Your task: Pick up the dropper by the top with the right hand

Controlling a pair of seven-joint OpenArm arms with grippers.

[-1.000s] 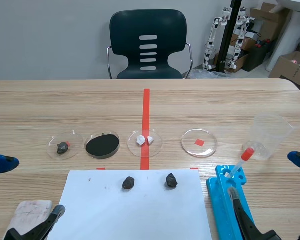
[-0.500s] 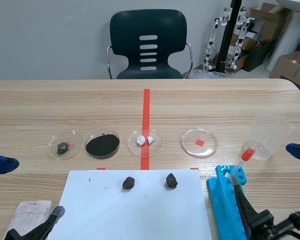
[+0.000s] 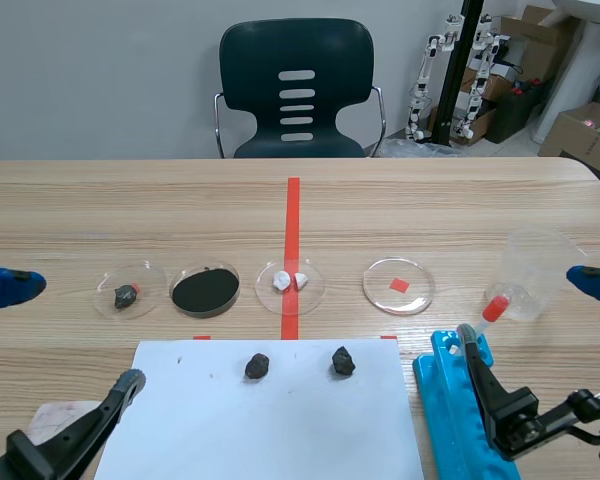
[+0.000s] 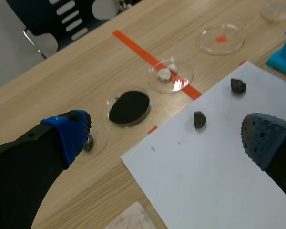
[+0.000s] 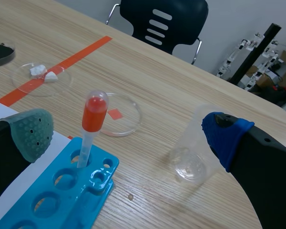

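The dropper [image 3: 492,311] has a red bulb and a clear stem, and stands tilted in a hole of the blue rack [image 3: 448,400] at the table's right. In the right wrist view its bulb [image 5: 94,112] rises between my right gripper's [image 5: 128,136] fingers, nearer the grey-green pad [image 5: 32,133], touching neither. That gripper [image 3: 536,330] is open around the rack's far end. My left gripper [image 3: 65,338] is open above the table's left side; in its wrist view only one finger hangs over the white paper [image 4: 219,162].
A clear beaker [image 3: 540,270] stands just beyond the dropper, close to the right gripper's blue pad [image 5: 224,136]. A row of petri dishes [image 3: 398,286] crosses mid-table. Two dark rocks [image 3: 257,366] lie on the paper. A cloth [image 3: 55,420] lies under the left arm.
Both grippers have moved forward, away from the robot. The right one now brackets the dropper's bulb. The dropper has stayed in the rack.
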